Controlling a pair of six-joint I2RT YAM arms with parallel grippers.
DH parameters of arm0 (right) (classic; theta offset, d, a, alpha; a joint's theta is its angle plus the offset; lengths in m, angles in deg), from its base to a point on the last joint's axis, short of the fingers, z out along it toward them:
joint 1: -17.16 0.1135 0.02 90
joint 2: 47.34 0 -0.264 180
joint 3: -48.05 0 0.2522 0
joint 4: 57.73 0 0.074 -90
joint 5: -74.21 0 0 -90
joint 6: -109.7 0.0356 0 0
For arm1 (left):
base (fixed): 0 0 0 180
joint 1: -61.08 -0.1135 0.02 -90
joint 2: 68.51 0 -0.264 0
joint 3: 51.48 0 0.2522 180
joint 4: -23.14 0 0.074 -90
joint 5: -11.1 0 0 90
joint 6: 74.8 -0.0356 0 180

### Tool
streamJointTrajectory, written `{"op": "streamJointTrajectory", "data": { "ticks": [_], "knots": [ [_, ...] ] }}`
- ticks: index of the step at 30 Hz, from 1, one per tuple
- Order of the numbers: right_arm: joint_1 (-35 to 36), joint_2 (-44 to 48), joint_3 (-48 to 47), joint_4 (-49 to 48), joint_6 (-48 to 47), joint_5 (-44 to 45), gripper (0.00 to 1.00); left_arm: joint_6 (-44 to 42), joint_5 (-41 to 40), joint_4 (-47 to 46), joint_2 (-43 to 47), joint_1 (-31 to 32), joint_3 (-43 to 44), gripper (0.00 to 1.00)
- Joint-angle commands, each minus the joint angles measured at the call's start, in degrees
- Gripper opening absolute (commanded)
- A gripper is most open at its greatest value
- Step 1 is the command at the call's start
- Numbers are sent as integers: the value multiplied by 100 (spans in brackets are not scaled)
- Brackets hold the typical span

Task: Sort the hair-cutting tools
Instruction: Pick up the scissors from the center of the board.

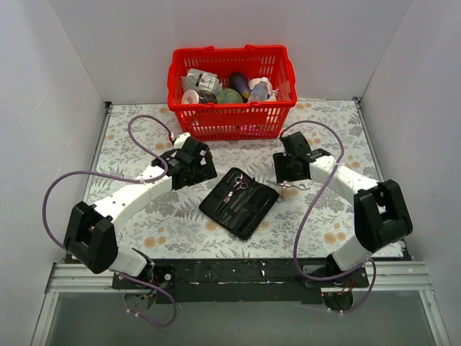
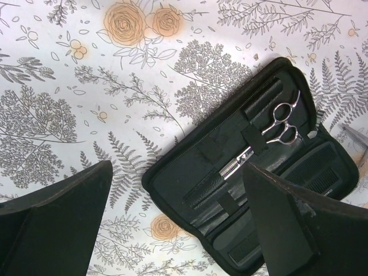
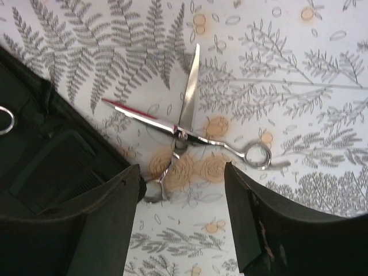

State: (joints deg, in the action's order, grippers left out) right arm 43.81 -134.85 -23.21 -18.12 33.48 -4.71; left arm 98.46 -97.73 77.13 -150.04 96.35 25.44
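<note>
Right wrist cam: silver scissors (image 3: 184, 135), blades spread, lie flat on floral tablecloth (image 3: 299, 69) just beside black case (image 3: 34, 144), between R gripper (image 3: 181, 168) fingers, which stand apart w/o clamping. Left wrist cam: L gripper (image 2: 177, 165) wide open above case; thinning shears (image 2: 270, 138) strapped inside.

Right wrist: loose scissors (image 3: 187, 129), one finger ring half hidden behind a finger (image 3: 109, 224) of the right tool (image 3: 181, 169). Case (image 3: 52, 144) cut off by left edge. Cased scissors (image 3: 4, 119) show only a sliver of ring at that edge. Comb (image 3: 60, 187) lower end behind the same finger. Left wrist: case's lower-right side partly hidden by left tool (image 2: 178, 165). Top: basket (image 1: 230, 119) contents too small to name.
</note>
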Motion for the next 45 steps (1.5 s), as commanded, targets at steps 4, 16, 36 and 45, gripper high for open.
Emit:
{"op": "streamJointTrajectory", "data": {
  "ticks": [4, 16, 36, 45],
  "knots": [
    [-187, -794, -824, -414, -613, -325, 66, -276, 116, -191, 226, -301, -163, 98],
    [-213, -1102, -553, -554, -754, -316, 64, -390, 485, -428, 296, -652, -444, 98],
    [-213, -1234, 247, -915, -1018, -685, 60, -460, 617, -534, 288, -793, -541, 98],
    [-213, -1085, 476, -704, -790, -141, 9, -434, 661, -613, 253, -811, -611, 98]
  ]
}}
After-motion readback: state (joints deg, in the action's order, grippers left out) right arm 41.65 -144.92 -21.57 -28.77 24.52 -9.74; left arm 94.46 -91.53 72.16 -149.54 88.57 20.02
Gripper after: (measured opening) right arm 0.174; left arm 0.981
